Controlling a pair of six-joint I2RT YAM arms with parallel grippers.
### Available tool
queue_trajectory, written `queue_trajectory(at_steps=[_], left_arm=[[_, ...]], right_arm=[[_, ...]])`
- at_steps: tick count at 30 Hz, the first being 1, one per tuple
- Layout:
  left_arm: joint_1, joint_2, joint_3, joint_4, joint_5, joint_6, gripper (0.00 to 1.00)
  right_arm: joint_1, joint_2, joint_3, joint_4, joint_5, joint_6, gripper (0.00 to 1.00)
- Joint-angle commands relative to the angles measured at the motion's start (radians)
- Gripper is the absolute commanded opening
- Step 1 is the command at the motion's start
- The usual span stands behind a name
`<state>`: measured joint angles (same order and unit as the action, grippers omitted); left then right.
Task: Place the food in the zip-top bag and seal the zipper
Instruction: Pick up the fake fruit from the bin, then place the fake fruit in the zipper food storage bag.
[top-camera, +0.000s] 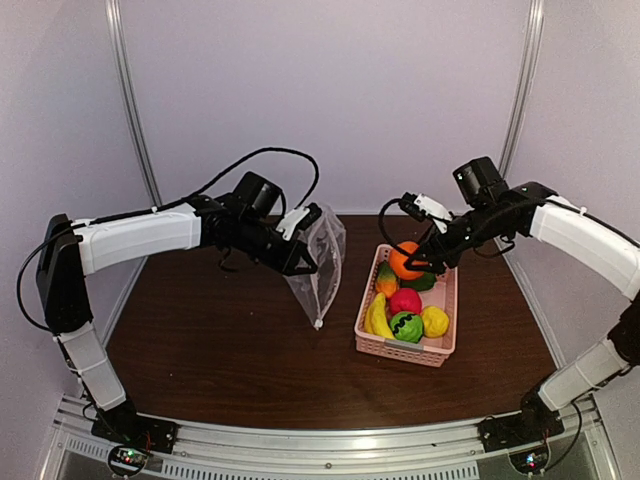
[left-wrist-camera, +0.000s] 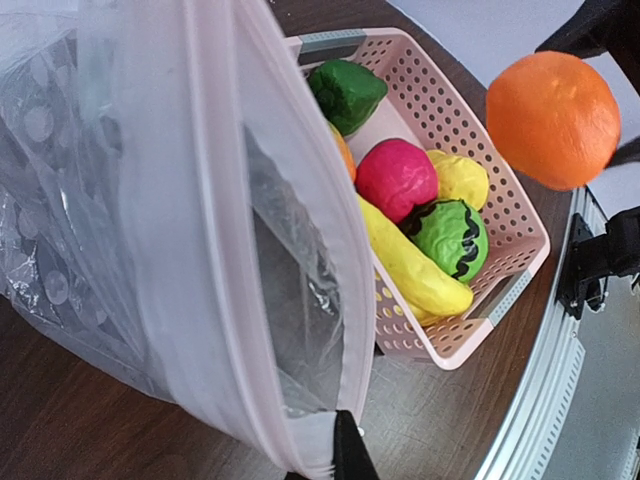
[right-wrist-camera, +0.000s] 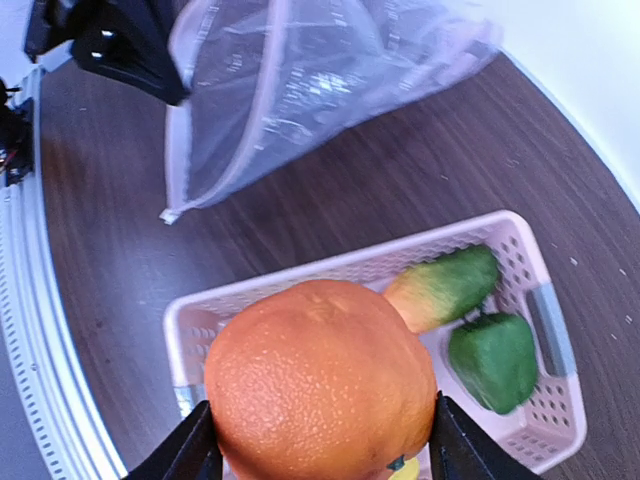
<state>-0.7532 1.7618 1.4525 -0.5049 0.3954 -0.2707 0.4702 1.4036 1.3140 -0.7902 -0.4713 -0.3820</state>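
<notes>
Dark wooden table (top-camera: 220, 350), pink basket (top-camera: 405, 352) on it

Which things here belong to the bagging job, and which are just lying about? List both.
Job: orange, zip-top bag, banana, red apple, lemon, green pepper, striped ball.
Lying about: pink basket, table.

Hidden from you
From your right wrist the orange (right-wrist-camera: 320, 385) blocks most of the basket (right-wrist-camera: 525, 260); from the left, the bag (left-wrist-camera: 150, 200) covers part of it.
</notes>
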Motion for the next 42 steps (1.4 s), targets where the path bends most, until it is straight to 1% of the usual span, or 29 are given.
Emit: queue_trajectory(at_steps=[1, 7, 12, 15, 18, 20, 25, 30, 34, 38, 40, 42], left_arm=[[0.005, -0.011, -0.004, 0.047, 0.005, 0.026, 0.00], [0.005, -0.032, -0.011, 0.067, 0.024, 0.037, 0.00], [0.006, -0.067, -0.016, 0.080, 0.055, 0.040, 0.00], [0.006, -0.104, -0.036, 0.108, 0.077, 0.053, 0.00], [0.006, -0.126, -0.043, 0.122, 0.110, 0.052, 0.00], [0.006, -0.132, -0.046, 0.126, 0.120, 0.050, 0.00], [0.005, -0.131, -0.049, 0.127, 0.128, 0.048, 0.00], [0.006, -0.123, -0.050, 0.127, 0.127, 0.045, 0.00], [0.006, -0.114, -0.047, 0.128, 0.139, 0.038, 0.00], [0.006, -0.113, -0.052, 0.134, 0.123, 0.033, 0.00], [0.005, -0.113, -0.051, 0.134, 0.125, 0.033, 0.00], [0.006, -0.116, -0.053, 0.139, 0.125, 0.032, 0.00]], right_arm=[[0.076, 0.082, 0.092, 0.045, -0.221, 0.011, 0.38], [0.160, 0.251, 0.278, 0.083, -0.374, 0.124, 0.38], [0.187, 0.353, 0.344, 0.150, -0.405, 0.230, 0.37], [0.187, 0.406, 0.381, 0.168, -0.363, 0.275, 0.37], [0.186, 0.449, 0.420, 0.166, -0.265, 0.296, 0.36], [0.180, 0.464, 0.433, 0.167, -0.227, 0.305, 0.36], [0.177, 0.460, 0.441, 0.175, -0.119, 0.303, 0.36], [0.175, 0.455, 0.440, 0.180, 0.023, 0.308, 0.37], [0.183, 0.451, 0.441, 0.191, 0.046, 0.326, 0.38], [0.225, 0.458, 0.449, 0.190, 0.043, 0.338, 0.40], [0.245, 0.464, 0.456, 0.187, 0.030, 0.348, 0.41], [0.250, 0.474, 0.468, 0.192, -0.016, 0.374, 0.43]])
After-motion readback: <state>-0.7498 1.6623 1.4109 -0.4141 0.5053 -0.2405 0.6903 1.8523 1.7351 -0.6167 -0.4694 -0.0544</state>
